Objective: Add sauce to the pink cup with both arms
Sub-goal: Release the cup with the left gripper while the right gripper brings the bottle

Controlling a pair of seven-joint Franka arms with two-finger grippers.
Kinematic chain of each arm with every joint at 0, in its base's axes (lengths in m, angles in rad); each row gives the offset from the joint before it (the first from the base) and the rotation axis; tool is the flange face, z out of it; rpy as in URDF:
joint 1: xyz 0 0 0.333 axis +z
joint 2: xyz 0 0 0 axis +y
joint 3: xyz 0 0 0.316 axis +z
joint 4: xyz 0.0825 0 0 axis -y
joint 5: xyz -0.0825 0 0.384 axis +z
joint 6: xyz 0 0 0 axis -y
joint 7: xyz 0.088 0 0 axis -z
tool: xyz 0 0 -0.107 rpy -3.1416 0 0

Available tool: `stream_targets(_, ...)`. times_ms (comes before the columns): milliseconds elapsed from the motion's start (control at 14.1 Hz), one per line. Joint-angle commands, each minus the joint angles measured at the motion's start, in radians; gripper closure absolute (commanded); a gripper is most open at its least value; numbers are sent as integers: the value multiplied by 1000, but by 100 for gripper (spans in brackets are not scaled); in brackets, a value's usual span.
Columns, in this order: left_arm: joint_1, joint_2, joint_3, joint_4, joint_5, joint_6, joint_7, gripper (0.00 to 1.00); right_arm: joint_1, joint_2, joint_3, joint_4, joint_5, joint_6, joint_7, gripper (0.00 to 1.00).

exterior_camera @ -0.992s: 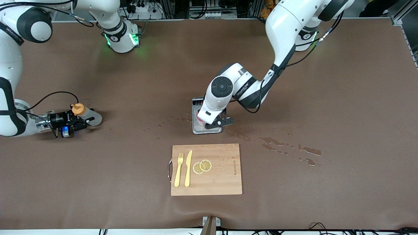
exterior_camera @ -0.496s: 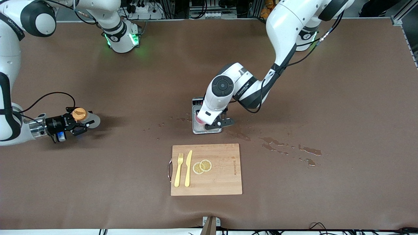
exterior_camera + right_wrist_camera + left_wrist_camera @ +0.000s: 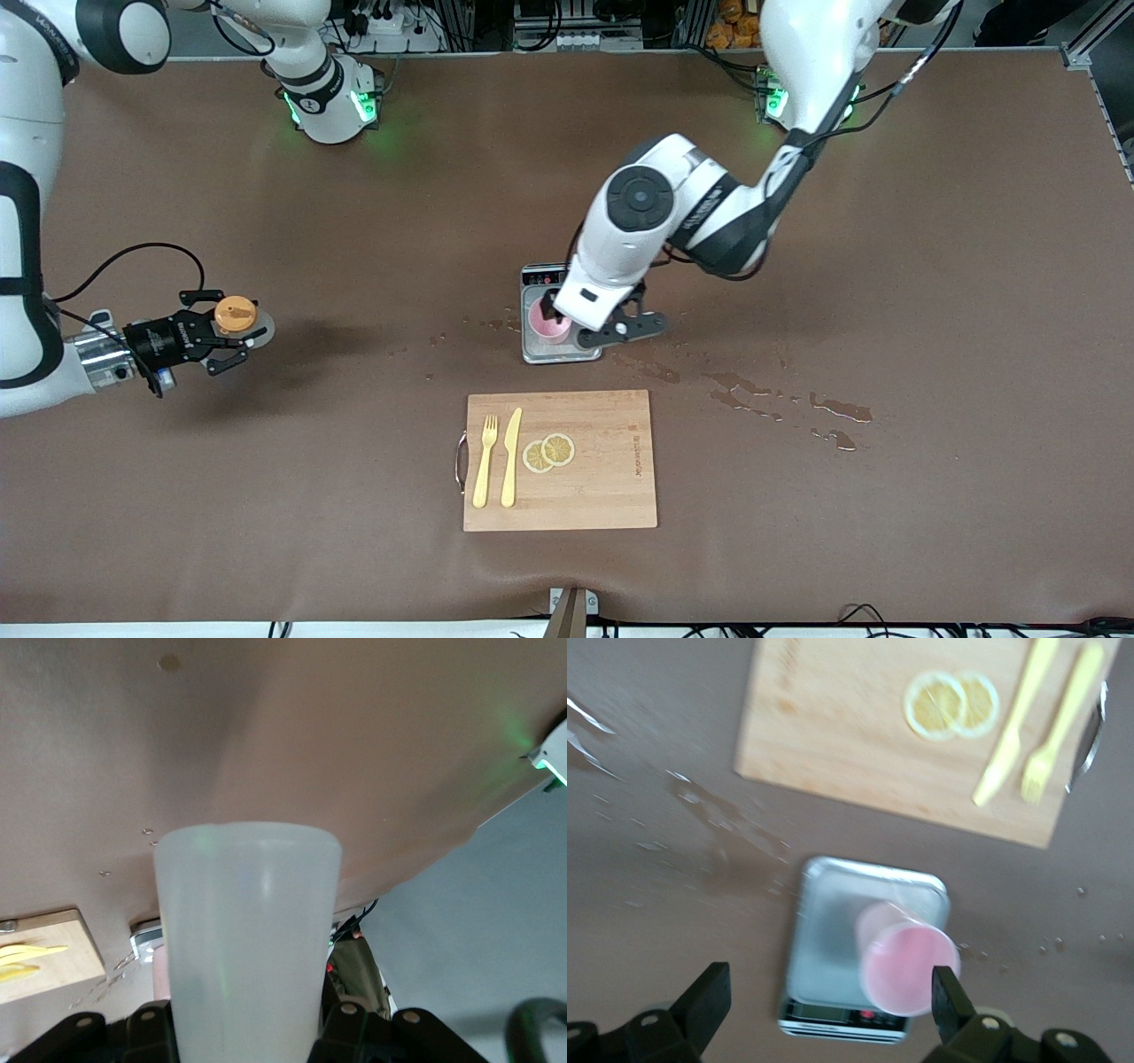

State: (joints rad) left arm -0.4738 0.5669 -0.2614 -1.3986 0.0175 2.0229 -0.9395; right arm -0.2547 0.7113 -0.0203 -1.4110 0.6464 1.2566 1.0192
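The pink cup [image 3: 550, 323] stands on the grey scale [image 3: 562, 354] at mid-table. My left gripper [image 3: 567, 319] hangs well above it and off to one side, open and empty. In the left wrist view the cup [image 3: 907, 967] is beside one finger [image 3: 946, 992], off the middle of the left gripper [image 3: 830, 992], over the scale's plate [image 3: 833, 921]. My right gripper [image 3: 217, 339], toward the right arm's end of the table, is shut on the sauce bottle [image 3: 237, 317], held upright with its orange cap up. In the right wrist view the whitish bottle [image 3: 244, 921] fills the right gripper [image 3: 244, 1032].
A wooden cutting board [image 3: 602, 496] lies nearer to the front camera than the scale, with a yellow fork [image 3: 484, 461], a yellow knife [image 3: 511, 456] and lemon slices [image 3: 548, 452] on it. Wet spill patches [image 3: 780, 408] lie toward the left arm's end.
The left gripper has risen off the cup and shifted toward the left arm's end, so the cup now shows. The right gripper has lifted the bottle and turned it upright.
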Motion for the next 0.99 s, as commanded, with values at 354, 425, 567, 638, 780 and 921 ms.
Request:
stream_targets(354,308,-166,-10,-26,-2,-272,328,0,164,-99,-7,29,-105,-5,255,53)
stream_targets(425,334,-183,-9,-26,4,-292,365,0,179,-102,-7,30,-111,-5,277,53)
stream_targets(567,377,-205,-7,-26,13,-325,438,0,219,-119,-7,37,-132,-3,338,53)
stream_targets(638,382,-216,-6,-34,18,-349,480,0,239,-125,-7,37,-137,-3,375,54)
stream_targets(780,386,-254,-7,-59,64,-395,522,0,278,-127,-9,44,-145,-3,447,54)
stream_targets(921,417,-292,-7,-92,75,-424,568,0,311,-127,-7,73,-148,-3,522,54)
